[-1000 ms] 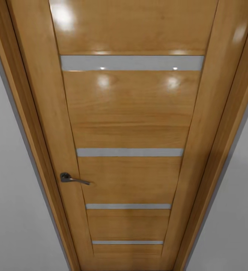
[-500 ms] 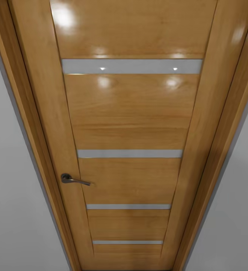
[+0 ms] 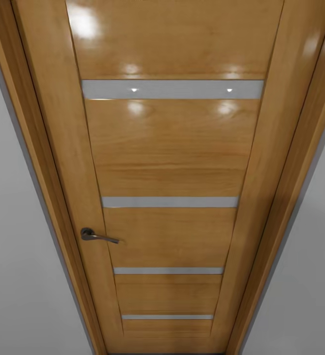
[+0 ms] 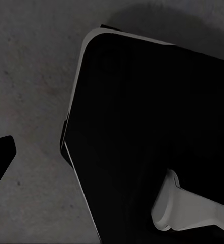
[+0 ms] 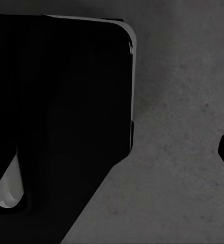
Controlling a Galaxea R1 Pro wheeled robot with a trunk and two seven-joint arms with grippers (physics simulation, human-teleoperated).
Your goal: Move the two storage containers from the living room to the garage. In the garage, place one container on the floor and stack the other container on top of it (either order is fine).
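I'm facing a shut wooden door with a handle. Wrist cameras look down at grey concrete floor; can't tell how my jaws stand.

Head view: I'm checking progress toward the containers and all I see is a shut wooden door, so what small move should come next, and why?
Probably bring an arm up toward the door handle. The wooden door sits closed in its frame directly ahead, with white wall on both sides. The wrist views look down at dark grey floor, so the arms seem low.
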